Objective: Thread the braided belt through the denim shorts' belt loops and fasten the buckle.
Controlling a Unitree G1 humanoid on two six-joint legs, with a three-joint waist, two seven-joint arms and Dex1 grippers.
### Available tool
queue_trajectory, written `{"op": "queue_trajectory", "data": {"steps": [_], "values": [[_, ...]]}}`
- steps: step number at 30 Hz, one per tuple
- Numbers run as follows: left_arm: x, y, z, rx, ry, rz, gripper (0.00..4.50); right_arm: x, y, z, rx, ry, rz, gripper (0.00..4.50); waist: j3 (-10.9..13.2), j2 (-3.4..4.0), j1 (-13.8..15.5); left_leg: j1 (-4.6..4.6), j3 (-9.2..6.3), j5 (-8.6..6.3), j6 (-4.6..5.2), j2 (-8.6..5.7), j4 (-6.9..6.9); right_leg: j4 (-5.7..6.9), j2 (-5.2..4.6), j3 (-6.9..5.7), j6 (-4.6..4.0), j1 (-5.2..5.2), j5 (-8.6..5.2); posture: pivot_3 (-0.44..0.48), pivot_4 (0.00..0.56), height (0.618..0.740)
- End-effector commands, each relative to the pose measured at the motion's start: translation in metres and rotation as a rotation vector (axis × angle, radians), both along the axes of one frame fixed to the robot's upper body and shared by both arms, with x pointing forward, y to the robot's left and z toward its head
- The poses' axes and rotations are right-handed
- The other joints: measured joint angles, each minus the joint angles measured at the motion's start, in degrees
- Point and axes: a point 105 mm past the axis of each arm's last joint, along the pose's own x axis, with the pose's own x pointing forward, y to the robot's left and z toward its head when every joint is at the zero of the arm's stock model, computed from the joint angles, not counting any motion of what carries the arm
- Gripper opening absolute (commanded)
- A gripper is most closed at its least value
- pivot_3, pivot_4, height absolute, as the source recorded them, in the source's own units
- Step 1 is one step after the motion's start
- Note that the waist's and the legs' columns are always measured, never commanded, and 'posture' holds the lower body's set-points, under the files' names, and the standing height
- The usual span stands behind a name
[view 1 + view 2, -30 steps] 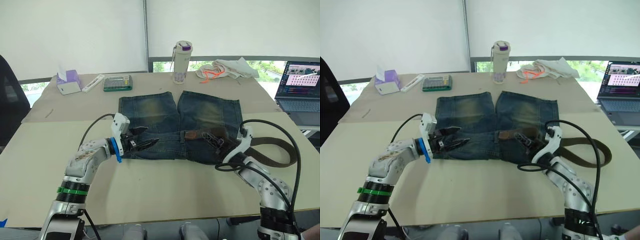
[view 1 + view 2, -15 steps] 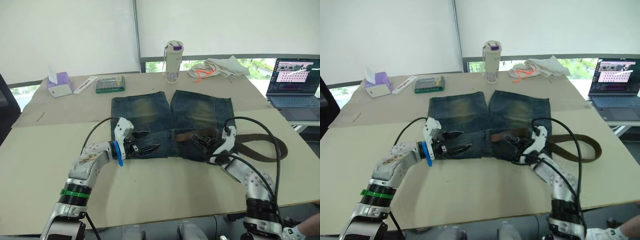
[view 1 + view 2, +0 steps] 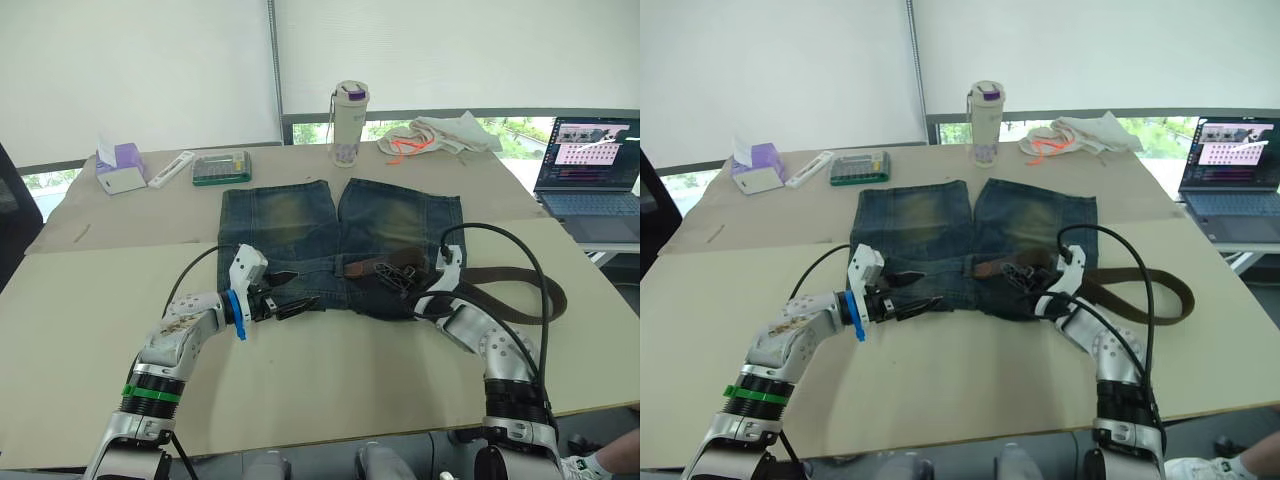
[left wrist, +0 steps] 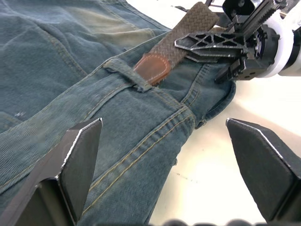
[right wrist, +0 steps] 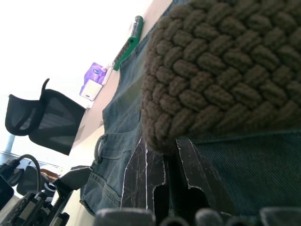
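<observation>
- The denim shorts (image 3: pixel 340 240) lie flat on the tan table (image 3: pixel 330 380), waistband towards the robot, legs pointing away; the dark blue cloth carries faded yellowish patches on both legs and tan stitching along the seams.
- The braided belt (image 3: pixel 520 300) is a dark brown woven strap. It curves in a loop over the table on the right of the shorts and runs onto the waistband.
- In the left wrist view its smooth reddish-brown leather tip (image 4: pixel 153 68) sits at a belt loop (image 4: pixel 127 75), a narrow denim strip on the waistband.
- The right gripper (image 3: pixel 393 276) rests over the right part of the waistband, its black lattice fingers (image 4: pixel 211 40) pinching the braided strap just behind the tip.
- The left gripper (image 3: pixel 292 296) lies at the waistband's left part, its two pointed black fingers (image 4: pixel 77 155) spread wide and holding nothing, the denim between them.
- At the table's far side stand a bottle with a purple lid (image 3: pixel 346 125), a tissue box (image 3: pixel 120 167) and a green case (image 3: pixel 222 167); a laptop (image 3: pixel 588 165) sits at the right.
</observation>
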Motion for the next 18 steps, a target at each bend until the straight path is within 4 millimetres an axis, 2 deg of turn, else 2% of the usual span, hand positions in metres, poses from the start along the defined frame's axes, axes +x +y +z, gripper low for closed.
{"op": "queue_trajectory", "data": {"steps": [1,8,13,18], "values": [[0.002,0.002,0.008,-0.014,-0.039,0.008,4.47,0.002,-0.005,0.024,0.040,-0.075,-0.004,0.00,0.00,0.00,0.04,0.00,0.00,0.00,0.00,-0.01,0.00,0.00,-0.02,0.00,0.00,0.01,0.00,0.000,0.150,0.740],[0.003,0.000,0.009,-0.016,-0.042,0.003,4.47,0.007,0.003,0.002,-0.077,-0.048,-0.037,0.00,0.00,0.00,-0.08,0.00,0.02,0.00,0.00,-0.02,0.00,-0.01,-0.01,0.00,0.01,0.00,0.00,0.000,0.150,0.740],[0.003,0.001,0.009,-0.018,-0.042,0.007,4.47,0.002,0.020,0.004,0.028,-0.025,0.032,0.00,0.00,0.00,-0.22,0.00,0.00,0.00,0.00,0.00,0.00,0.00,-0.01,0.00,0.00,0.00,0.00,0.000,0.150,0.740],[0.003,0.001,0.010,-0.025,-0.042,0.015,4.47,0.002,0.028,0.006,0.133,0.028,0.061,0.00,0.00,0.00,-0.41,0.08,-0.08,0.00,0.00,0.04,-0.07,0.03,0.03,0.01,-0.02,-0.01,0.01,0.000,0.150,0.740]]}}
